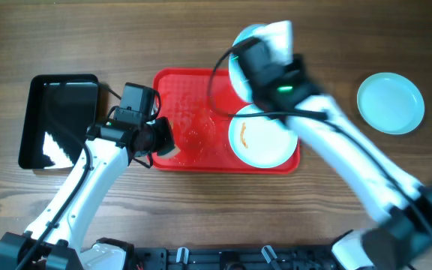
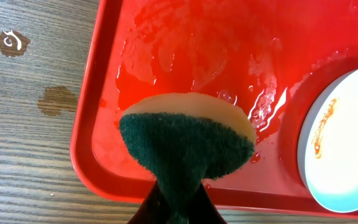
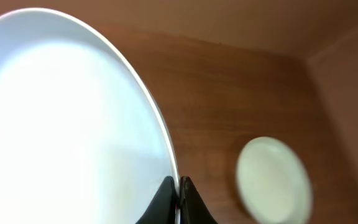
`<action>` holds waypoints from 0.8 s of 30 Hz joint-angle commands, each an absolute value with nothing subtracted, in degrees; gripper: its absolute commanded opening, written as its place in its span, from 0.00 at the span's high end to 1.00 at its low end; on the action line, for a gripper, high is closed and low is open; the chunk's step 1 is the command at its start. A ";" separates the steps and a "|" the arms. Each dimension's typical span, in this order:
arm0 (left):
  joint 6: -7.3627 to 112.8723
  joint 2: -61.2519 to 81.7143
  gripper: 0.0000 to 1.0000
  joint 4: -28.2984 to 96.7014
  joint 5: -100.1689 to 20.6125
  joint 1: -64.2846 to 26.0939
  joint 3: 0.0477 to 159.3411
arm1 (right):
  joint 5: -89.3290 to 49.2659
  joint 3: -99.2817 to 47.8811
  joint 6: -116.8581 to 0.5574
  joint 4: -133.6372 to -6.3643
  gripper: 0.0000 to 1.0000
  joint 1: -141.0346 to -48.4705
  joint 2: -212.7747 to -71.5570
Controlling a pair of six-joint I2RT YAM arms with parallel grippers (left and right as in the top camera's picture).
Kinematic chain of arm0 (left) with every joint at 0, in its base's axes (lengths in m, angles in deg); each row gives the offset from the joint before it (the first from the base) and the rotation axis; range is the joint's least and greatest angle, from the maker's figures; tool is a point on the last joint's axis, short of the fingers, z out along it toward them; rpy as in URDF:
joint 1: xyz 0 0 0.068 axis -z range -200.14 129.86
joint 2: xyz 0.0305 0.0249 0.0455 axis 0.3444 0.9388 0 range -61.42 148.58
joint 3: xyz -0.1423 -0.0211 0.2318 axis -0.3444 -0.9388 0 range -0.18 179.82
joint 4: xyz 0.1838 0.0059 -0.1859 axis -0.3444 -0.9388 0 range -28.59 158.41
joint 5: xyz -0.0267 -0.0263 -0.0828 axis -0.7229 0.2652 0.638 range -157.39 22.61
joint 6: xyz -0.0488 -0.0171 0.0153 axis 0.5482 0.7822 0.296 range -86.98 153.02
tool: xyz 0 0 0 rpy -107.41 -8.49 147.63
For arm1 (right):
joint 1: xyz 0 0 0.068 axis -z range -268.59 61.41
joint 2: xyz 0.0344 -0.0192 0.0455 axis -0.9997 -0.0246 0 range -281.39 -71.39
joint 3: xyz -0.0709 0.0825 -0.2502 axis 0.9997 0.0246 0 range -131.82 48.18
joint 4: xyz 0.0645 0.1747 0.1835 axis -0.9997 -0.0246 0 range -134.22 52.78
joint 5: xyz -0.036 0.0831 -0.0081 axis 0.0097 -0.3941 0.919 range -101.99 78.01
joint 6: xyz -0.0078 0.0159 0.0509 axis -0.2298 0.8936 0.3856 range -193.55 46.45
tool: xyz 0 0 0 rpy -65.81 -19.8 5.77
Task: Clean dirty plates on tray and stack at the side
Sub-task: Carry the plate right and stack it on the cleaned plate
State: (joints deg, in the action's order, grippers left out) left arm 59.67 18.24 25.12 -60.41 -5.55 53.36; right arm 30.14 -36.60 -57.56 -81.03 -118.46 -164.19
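The red tray [image 1: 178, 97] lies wet at the table's middle. One plate [image 1: 265, 139] with an orange smear rests in its right end, also seen as the plate [image 2: 347, 149] in the left wrist view. My right gripper [image 3: 178, 186] is shut on the rim of a second plate [image 3: 67, 124], held tilted above the tray's far right corner [image 1: 265, 37]. A third plate [image 1: 390, 103] sits on the table to the right. My left gripper [image 2: 179, 199] is shut on a green and yellow sponge [image 2: 188, 140] over the tray's near left part.
A glossy black tray [image 1: 58, 120] stands on the table left of the red one. Wet spots [image 2: 58, 99] mark the wood beside the red tray's left rim. The table is wooden all round.
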 commanded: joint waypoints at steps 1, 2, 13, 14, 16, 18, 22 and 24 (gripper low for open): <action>59.37 18.59 0.95 25.12 -59.69 -5.75 54.03 | 10.62 -36.88 -50.85 -81.49 0.96 -108.53 -159.42; 59.37 18.59 0.96 25.12 -59.69 -5.75 54.06 | 8.46 -36.88 -50.85 -82.14 0.96 -105.78 -159.33; 59.34 18.64 0.96 25.34 -59.71 -5.75 54.03 | 1.14 -35.28 -46.37 -90.97 0.96 -75.94 -161.08; 59.34 18.64 0.96 25.36 -59.71 -5.75 54.03 | -0.68 -34.61 -46.37 -90.62 0.96 -73.37 -161.08; 59.34 18.64 0.96 25.36 -59.71 -5.75 54.03 | -4.63 -32.95 -46.48 -89.33 0.96 -68.23 -161.08; 59.34 18.64 0.96 25.36 -59.71 -5.75 54.03 | -7.61 -30.87 -46.54 -87.58 0.96 -63.49 -161.19; 59.37 18.64 0.96 25.36 -59.71 -5.75 54.03 | -10.01 -26.94 -46.50 -83.21 0.96 -57.78 -161.21; 59.34 18.64 0.96 25.43 -59.71 -5.75 54.03 | -10.01 -24.29 -46.46 -80.22 0.96 -56.16 -161.30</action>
State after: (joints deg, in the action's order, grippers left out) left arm 59.67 18.24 25.16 -60.41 -5.55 53.36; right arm -5.99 -27.77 -47.62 -83.04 -58.33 -160.47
